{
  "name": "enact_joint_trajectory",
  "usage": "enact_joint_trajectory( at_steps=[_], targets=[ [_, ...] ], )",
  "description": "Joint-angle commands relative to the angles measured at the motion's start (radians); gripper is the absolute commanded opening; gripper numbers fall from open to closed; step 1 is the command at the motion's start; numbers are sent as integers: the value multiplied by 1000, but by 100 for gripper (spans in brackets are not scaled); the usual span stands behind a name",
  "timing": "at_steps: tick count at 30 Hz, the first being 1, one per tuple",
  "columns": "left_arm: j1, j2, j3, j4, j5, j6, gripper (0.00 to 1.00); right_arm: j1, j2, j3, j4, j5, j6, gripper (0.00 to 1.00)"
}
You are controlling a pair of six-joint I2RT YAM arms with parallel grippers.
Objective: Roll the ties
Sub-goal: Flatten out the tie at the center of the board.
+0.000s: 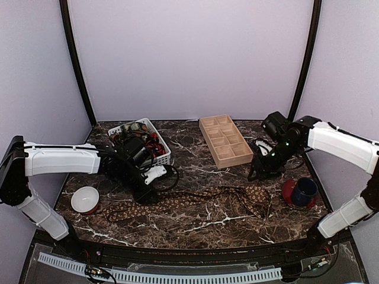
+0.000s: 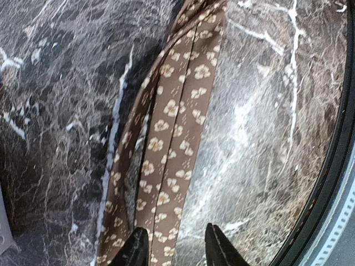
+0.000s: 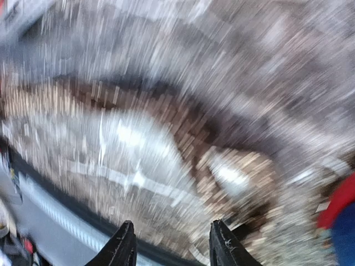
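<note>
Brown with tan dots, one tie (image 1: 177, 198) lies stretched along the near middle of the dark marble tabletop (image 1: 201, 232), its right end looped near the blue mug (image 1: 305, 190). The left end effector (image 2: 175, 252) hovers low over the tie's left part, fingers (image 2: 136, 250) parted, gripping nothing. The right end effector (image 3: 173, 249) is near the tie's right end, likewise spread and empty; its wrist view is blurred. Other ties (image 1: 155, 145) are heaped in the white basket (image 1: 166, 155).
</note>
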Motion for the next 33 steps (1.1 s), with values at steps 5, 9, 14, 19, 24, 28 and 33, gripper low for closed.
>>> enact_joint_trajectory(
  at_steps=[5,9,14,19,24,28,33],
  targets=[
    [-28,125,34,-8,37,31,39,54,78,-172,94,-15,89,45],
    [-28,166,29,-7,6,44,36,-42,141,-153,107,46,31,45],
    [-28,211,30,-29,-18,67,32,-134,288,-42,92,137,-70,44],
    [-27,219,22,-36,-26,70,31,-185,424,119,66,223,-124,43],
    [-25,208,9,-29,-24,55,31,-194,373,213,23,195,-136,43],
    [-25,174,11,-5,19,41,34,-155,236,116,54,27,-109,43],
    [-31,87,55,130,191,3,47,-44,77,-98,150,-84,-40,45]
  ],
)
